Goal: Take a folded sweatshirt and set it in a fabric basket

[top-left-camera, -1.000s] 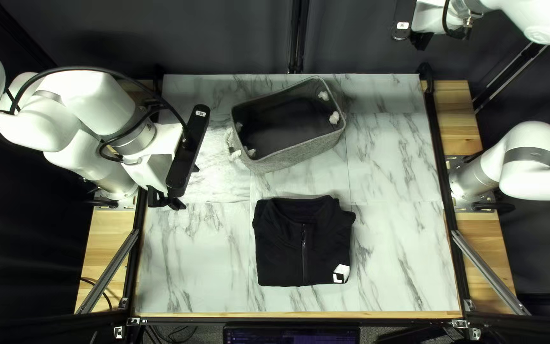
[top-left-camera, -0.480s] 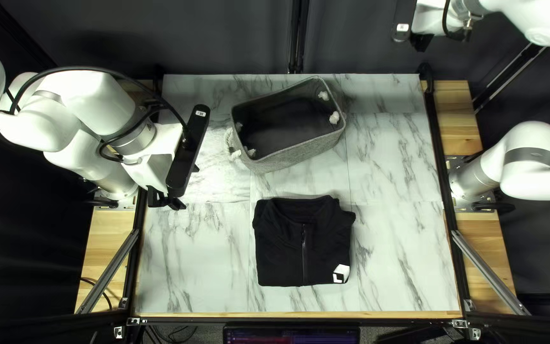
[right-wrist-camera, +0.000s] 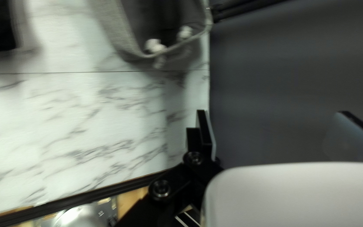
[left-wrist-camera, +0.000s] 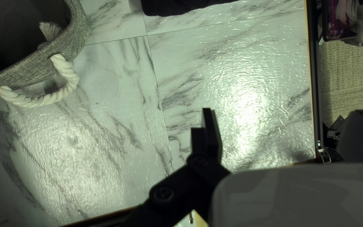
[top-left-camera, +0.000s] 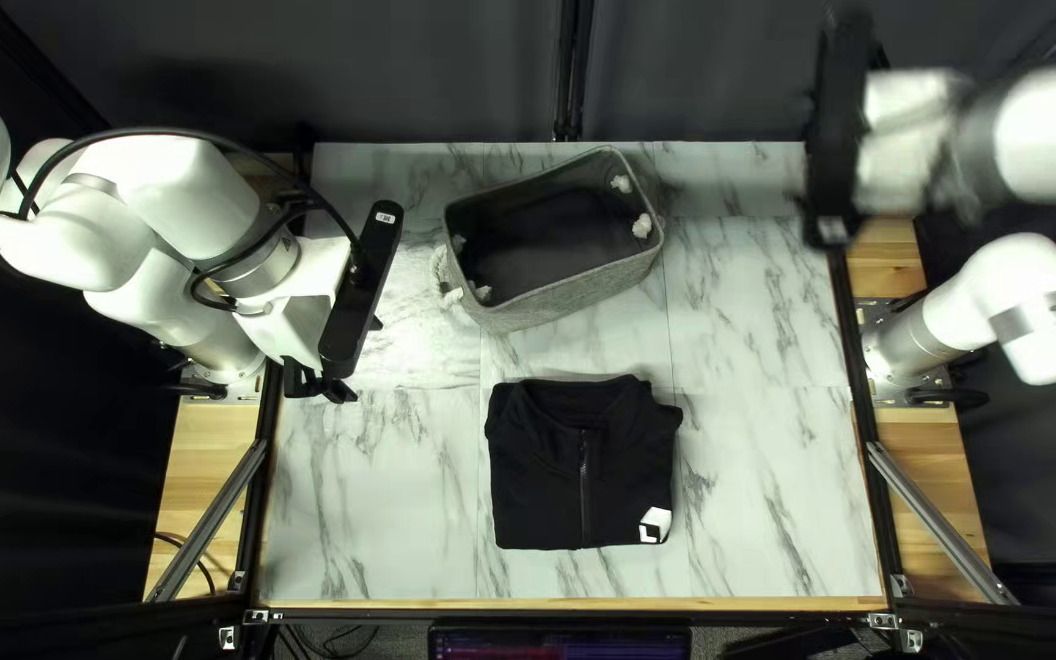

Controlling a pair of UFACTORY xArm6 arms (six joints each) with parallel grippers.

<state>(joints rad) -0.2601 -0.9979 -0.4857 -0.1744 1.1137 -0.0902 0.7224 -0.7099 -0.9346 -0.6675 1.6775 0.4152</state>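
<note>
Marbled tabletop (top-left-camera: 773,489) carries your folded sweatshirt (top-left-camera: 540,489) near its front edge, the fabric basket (top-left-camera: 577,297) beyond it, presumably for a short carry; left gripper (left-wrist-camera: 284,122) and right gripper (right-wrist-camera: 273,115) have empty jaws apart, ready for your grasp.

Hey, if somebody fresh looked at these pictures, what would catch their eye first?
Probably the folded black sweatshirt, stark against the pale marbled table toward its near edge, a white patch at one corner. Beyond it, toward the far edge, sits a grey fabric basket. Then the white left arm and right arm, at either side.
</note>
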